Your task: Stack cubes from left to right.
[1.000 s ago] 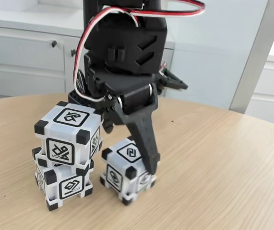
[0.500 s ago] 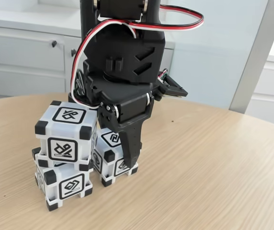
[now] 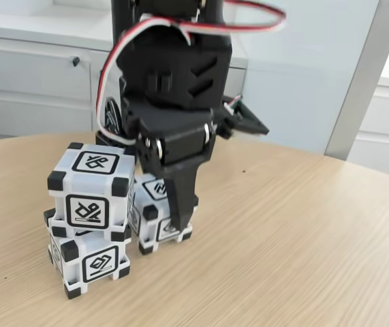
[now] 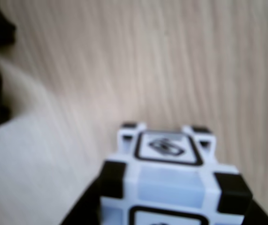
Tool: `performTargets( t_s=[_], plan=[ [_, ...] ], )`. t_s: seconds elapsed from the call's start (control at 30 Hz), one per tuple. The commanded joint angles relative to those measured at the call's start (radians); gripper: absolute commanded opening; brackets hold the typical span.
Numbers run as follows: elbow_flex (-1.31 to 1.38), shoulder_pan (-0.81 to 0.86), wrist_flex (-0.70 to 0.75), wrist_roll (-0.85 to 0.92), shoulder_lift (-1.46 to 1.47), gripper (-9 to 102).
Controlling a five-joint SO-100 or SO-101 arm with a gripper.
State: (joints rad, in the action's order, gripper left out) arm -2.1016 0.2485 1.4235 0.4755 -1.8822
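Cubes: three white ones with black corners; two already stand stacked at the left of the fixed view, upper cube (image 3: 90,191) on lower cube (image 3: 88,259).
Third cube: (image 3: 154,214) is in my pincer, just right of the stack and about level with the seam between the stacked two; whether it is clear of the wooden table (image 3: 303,252) I cannot tell.
Pincer: my gripper (image 3: 174,221) is clamped on the third cube, one black finger (image 3: 180,197) down its front face. In the wrist view the cube (image 4: 171,183) sits close under the camera.
Step, as I judge it: raise this cube and carry it over the stack.
Risk one: the held cube is very near the stack's side; a sideways move before I gain height could knock the upper cube off.
Risk two: the upper cube looks slightly askew on the lower, so a hard or off-centre placement may topple the stack.
Risk three: smooth plastic may slip in my grip.
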Motion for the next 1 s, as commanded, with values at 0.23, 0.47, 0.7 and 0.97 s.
performTargets(
  t_s=[0.23,0.47,0.7,0.97],
  plan=[
    [0.026,-0.006,0.005,-0.069,-0.164,0],
    [0.026,-0.008,0.003,-0.084,-0.195,0],
    [0.026,-0.008,-0.109,-0.114,-0.179,0],
    [0.026,-0.008,-0.247,-0.153,-0.189,0]
  ],
)
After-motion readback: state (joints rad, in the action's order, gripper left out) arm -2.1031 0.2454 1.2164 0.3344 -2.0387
